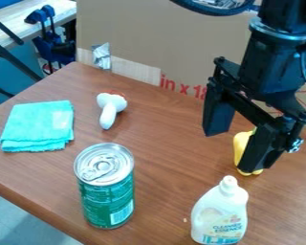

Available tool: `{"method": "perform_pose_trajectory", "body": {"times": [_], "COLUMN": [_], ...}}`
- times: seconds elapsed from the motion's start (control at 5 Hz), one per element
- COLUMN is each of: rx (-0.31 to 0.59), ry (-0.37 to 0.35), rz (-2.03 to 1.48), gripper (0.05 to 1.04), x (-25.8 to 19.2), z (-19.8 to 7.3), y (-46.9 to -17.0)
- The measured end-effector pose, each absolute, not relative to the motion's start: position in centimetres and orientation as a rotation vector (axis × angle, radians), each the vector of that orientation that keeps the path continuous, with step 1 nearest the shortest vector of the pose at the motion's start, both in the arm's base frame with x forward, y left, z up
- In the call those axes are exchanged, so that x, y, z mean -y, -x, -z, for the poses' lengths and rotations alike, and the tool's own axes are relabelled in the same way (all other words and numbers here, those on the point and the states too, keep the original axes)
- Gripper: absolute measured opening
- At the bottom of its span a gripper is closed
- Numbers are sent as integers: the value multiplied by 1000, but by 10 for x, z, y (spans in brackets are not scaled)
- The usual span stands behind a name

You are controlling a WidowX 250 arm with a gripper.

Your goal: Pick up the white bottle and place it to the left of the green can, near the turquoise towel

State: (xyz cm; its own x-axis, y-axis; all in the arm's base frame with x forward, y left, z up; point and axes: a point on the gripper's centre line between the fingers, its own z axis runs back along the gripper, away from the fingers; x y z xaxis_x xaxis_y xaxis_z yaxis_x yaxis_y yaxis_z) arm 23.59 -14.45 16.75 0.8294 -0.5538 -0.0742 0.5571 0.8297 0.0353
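One gripper (234, 149), spread, nr yel. obj. (240, 146) & wht btl. (221, 214)

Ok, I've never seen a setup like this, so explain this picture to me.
The black machine is a robot arm, seen by a fixed camera looking down at a slant. Its hand hangs over the right side of a brown table, with its two fingers apart and seemingly nothing held. A yellow thing sits partly hidden behind one finger; I can't tell if they touch. Nearer the camera stand a white bottle and a green can. Farther back lie a white toy and a folded turquoise cloth.
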Motion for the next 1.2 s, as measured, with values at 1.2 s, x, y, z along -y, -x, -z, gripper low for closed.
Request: {"method": "perform_pose_trajectory", "body": {"times": [1.2], "rx": [168], "ry": [-220], "rz": [528], "gripper": [1011], "x": [139], "z": [-132], "y": [-230]}}
